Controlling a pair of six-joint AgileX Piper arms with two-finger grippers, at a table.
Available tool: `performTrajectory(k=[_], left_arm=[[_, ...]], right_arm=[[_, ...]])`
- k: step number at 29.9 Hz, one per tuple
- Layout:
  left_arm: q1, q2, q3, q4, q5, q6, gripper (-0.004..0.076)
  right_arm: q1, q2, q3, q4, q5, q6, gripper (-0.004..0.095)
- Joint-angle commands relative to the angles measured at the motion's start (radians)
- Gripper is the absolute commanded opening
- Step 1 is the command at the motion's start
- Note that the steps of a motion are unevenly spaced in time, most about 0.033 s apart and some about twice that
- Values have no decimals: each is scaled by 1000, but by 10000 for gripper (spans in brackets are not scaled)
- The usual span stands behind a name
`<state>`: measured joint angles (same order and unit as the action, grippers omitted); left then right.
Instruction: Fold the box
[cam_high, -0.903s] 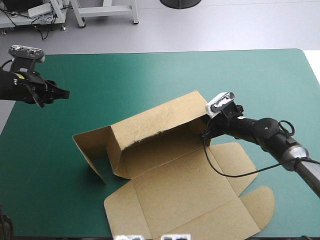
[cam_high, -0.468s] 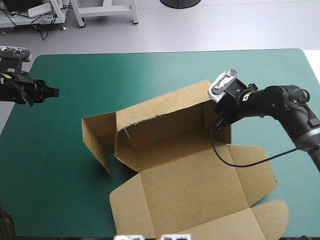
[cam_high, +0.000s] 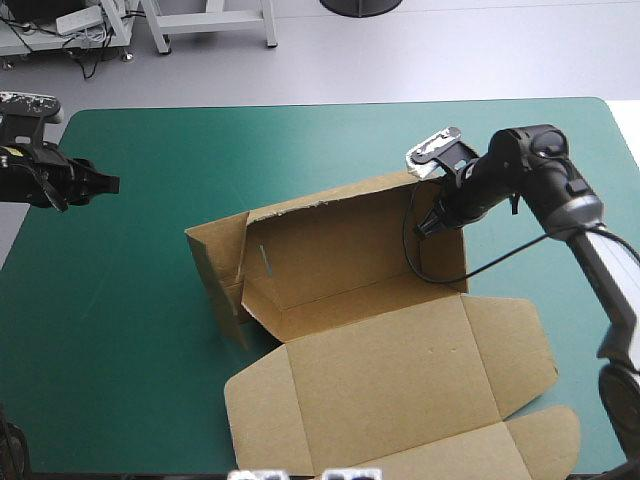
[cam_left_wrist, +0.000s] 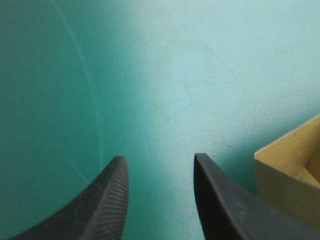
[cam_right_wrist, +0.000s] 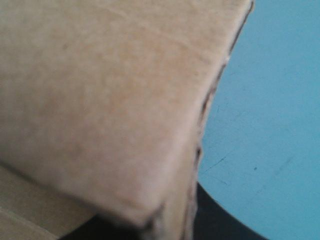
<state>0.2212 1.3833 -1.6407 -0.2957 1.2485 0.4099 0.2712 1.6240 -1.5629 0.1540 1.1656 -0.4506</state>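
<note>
High view: near the table's left edge, your left gripper (cam_high: 110, 184) hangs over the teal-green cover (cam_high: 150, 330), well apart from the box (cam_high: 340, 250). Its wrist view shows the black fingers (cam_left_wrist: 112, 200) spread, holding nothing, with a box corner off to the right. The box stands mid-table with its back and end walls raised and its lid flat toward the near edge. At the box's far right corner, your right gripper (cam_high: 430, 226) is clamped on the end wall.

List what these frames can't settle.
1. Right end effector, hold on the box: its own wrist covers it in the high view; close board fills the right wrist view.
2. Box's near edge: cut off by the high view's bottom edge.
3. Box's left end: left wrist view shows only one corner.
</note>
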Motion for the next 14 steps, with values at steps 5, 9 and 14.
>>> performTrajectory(k=[5,9,14], left_arm=[[-1,-27,-25,-64,40,3,308],[-1,-27,-25,-64,40,3,308],[-1,-27,-25,-64,36,3,308]], right_arm=[[4,172,-152,68,90,-46,-18],[4,249,-232,75,90,-62,-18],[4,338,-328,6,85,-21,-18]])
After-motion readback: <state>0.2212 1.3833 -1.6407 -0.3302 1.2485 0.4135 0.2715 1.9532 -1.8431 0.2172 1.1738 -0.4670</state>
